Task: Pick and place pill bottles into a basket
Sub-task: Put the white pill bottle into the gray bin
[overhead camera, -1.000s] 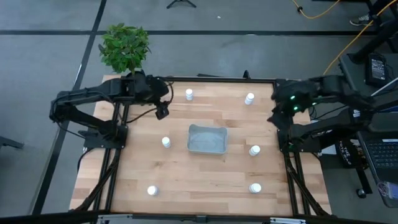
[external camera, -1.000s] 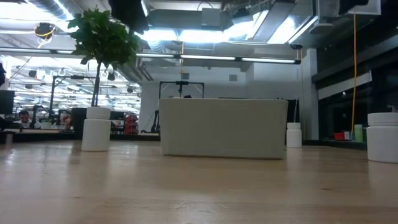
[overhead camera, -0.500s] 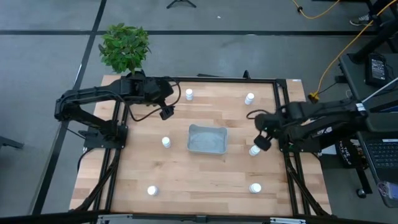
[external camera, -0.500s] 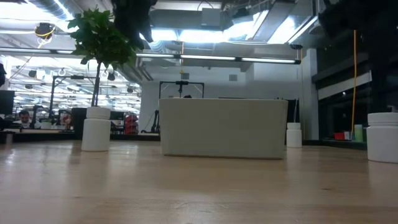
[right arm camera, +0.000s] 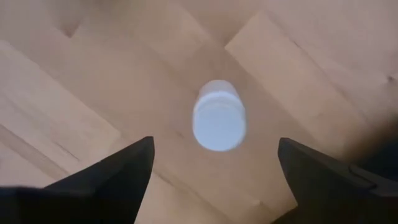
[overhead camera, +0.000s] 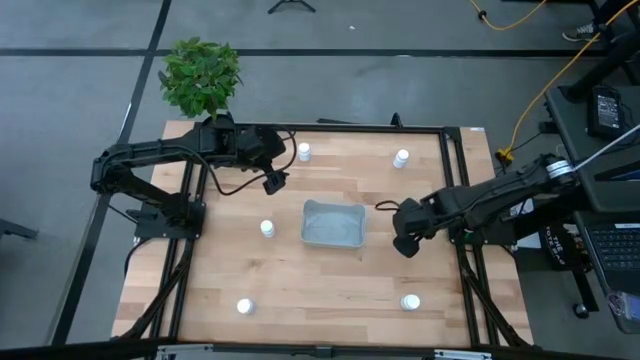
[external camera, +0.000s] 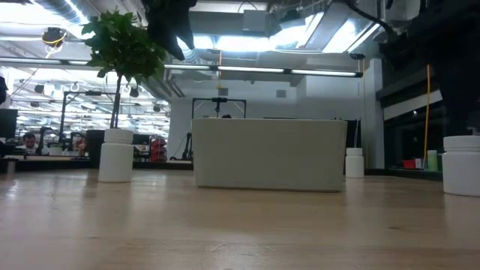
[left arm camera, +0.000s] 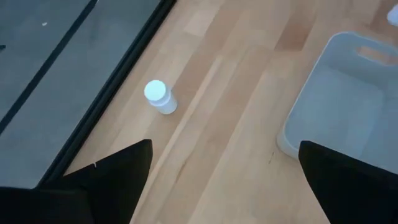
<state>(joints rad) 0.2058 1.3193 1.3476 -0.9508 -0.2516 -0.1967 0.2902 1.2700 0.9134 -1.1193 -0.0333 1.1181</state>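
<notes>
R gripper (overhead camera: 408, 243) fingers apart above a pill bottle (right arm camera: 218, 115) right of basket (overhead camera: 333, 223); L gripper (overhead camera: 274, 181) apart, far-left of basket

Your right claw (right arm camera: 211, 180) hangs spread over a lone pill bottle (right arm camera: 218, 116), bare tabletop (right arm camera: 112, 93) all round it; the basket (overhead camera: 333, 223) stands just beside.

Open-plan robotics lab or workshop — wooden bench (overhead camera: 330, 275) in a black frame on grey concrete floor (overhead camera: 400, 90), yellow cable (overhead camera: 545, 85) trailing to equipment at the side, exposed ceiling ducts (external camera: 225, 54) and strip lights (external camera: 262, 71), more workstations (external camera: 45, 146) behind — a potted plant (overhead camera: 200, 76) beside it.
</notes>
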